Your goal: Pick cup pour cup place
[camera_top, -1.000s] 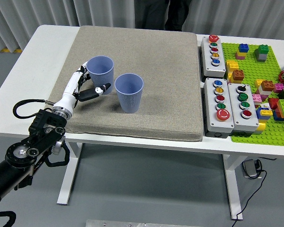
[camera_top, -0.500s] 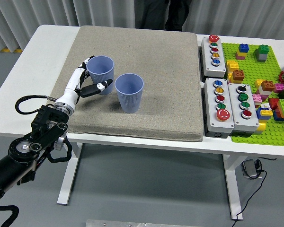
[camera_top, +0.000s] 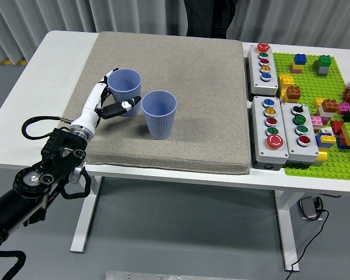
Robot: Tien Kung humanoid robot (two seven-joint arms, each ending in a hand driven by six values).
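Lavender-blue plastic, with fine vertical ribs, makes both cups on the mat. The left cup (camera_top: 125,89) stands upright near the mat's left side, and the right cup (camera_top: 160,113) stands upright just beside it, a little nearer to the table's front edge. Both are round and get narrower toward the bottom. Their mouths are open, and inside each one only the same blue wall can be seen; I cannot tell if anything lies at the bottom.

The left hand (camera_top: 107,99) has a white body with black tips. Its fingers (camera_top: 126,105) are curled around the lower part of the left cup: the thumb crosses the front of the cup, and the other fingers go behind its left side. The cup's base seems to rest on the mat. The black arm comes from the lower left corner.

The mat (camera_top: 210,105) is grey-beige, with a rough woven texture, rectangular with soft rounded edges, and it covers the middle of the white table (camera_top: 41,76).

To the right of the mat are three grey button boxes (camera_top: 283,137) with round coloured buttons, and after them a green studded baseplate (camera_top: 315,93) with small coloured bricks on it.
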